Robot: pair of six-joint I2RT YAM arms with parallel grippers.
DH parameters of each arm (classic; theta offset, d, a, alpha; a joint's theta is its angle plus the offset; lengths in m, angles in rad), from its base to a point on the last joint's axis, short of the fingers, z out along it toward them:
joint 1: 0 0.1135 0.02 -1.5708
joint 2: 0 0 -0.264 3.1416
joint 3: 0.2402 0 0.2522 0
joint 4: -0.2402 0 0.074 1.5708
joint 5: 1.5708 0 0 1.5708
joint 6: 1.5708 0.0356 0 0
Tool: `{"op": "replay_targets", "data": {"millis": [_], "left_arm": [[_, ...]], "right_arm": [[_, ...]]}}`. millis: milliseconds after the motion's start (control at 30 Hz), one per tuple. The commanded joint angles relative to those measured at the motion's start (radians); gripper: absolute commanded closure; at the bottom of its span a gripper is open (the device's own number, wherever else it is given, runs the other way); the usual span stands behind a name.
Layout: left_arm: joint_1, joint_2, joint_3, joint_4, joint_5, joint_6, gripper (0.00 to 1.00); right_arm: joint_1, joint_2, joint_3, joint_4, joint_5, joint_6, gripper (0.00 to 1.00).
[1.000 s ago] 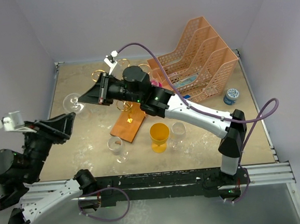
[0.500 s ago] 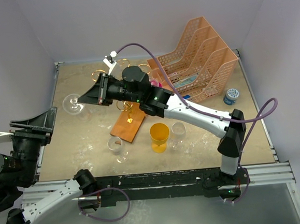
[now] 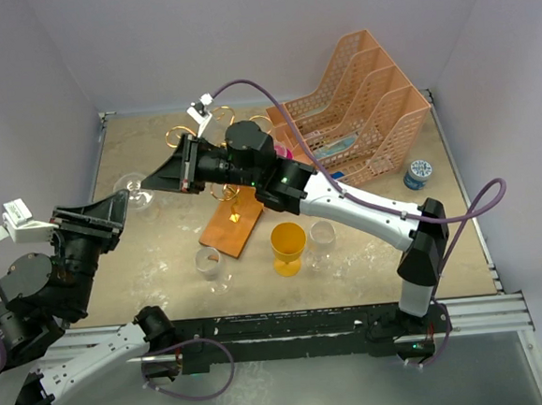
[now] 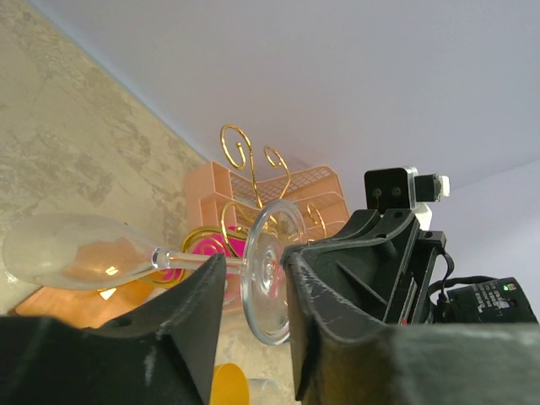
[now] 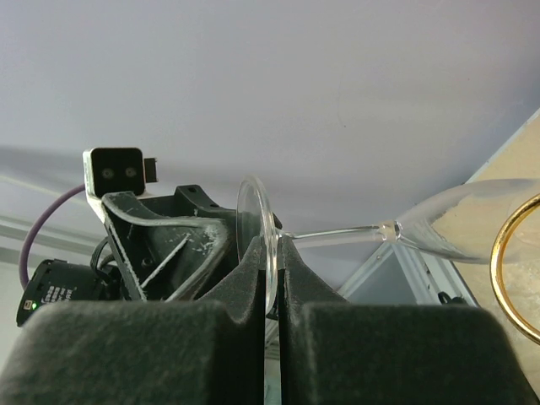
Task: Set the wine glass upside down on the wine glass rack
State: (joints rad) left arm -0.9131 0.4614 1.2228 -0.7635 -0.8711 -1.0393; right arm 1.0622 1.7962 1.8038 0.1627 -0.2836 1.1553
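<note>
Over the counter (image 3: 369, 251), right jaws clamped the wine glass (image 4: 76, 251) foot; our left jaws, apart, needed a square foot grip.

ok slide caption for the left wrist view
Right gripper holds the glass upside down by its foot, open left gripper straddling it, rack behind.

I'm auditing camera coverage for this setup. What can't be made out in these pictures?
Top view: central post of the wine glass rack, hidden under the right arm.
Right wrist view: rim of the wine glass, cut off by the right edge.
Left wrist view: whether the left hand touches the stem; its own finger covers that spot.
</note>
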Motion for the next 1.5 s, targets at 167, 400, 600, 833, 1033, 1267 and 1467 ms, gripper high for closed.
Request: {"op": "replay_targets", "data": {"millis": [167, 400, 600, 833, 1033, 1267, 1467], "left_arm": [[-0.004, 0.014, -0.01, 0.088, 0.028, -0.01, 0.96], [-0.004, 0.024, -0.019, 0.119, 0.044, -0.014, 1.0], [-0.004, 0.052, -0.007, 0.136, -0.019, -0.002, 1.0], [-0.004, 0.134, 0.002, 0.22, -0.083, 0.085, 1.0], [-0.004, 0.227, 0.035, 0.283, -0.148, 0.179, 1.0], [-0.004, 0.293, 0.065, 0.328, -0.223, 0.272, 1.0], [-0.004, 0.317, 0.035, 0.378, -0.158, 0.267, 1.0]], "right_arm": [[0.006, -0.084, -0.029, 0.099, -0.038, 0.02, 1.0], [0.006, -0.132, -0.092, 0.117, -0.036, 0.016, 0.65], [0.005, -0.228, -0.191, 0.1, 0.07, -0.039, 0.33], [0.003, -0.375, -0.31, 0.029, 0.242, -0.171, 0.31], [0.004, -0.545, -0.431, -0.022, 0.377, -0.285, 0.32], [0.004, -0.66, -0.517, -0.087, 0.469, -0.364, 0.32], [0.003, -0.723, -0.588, -0.066, 0.46, -0.38, 0.32]]}}
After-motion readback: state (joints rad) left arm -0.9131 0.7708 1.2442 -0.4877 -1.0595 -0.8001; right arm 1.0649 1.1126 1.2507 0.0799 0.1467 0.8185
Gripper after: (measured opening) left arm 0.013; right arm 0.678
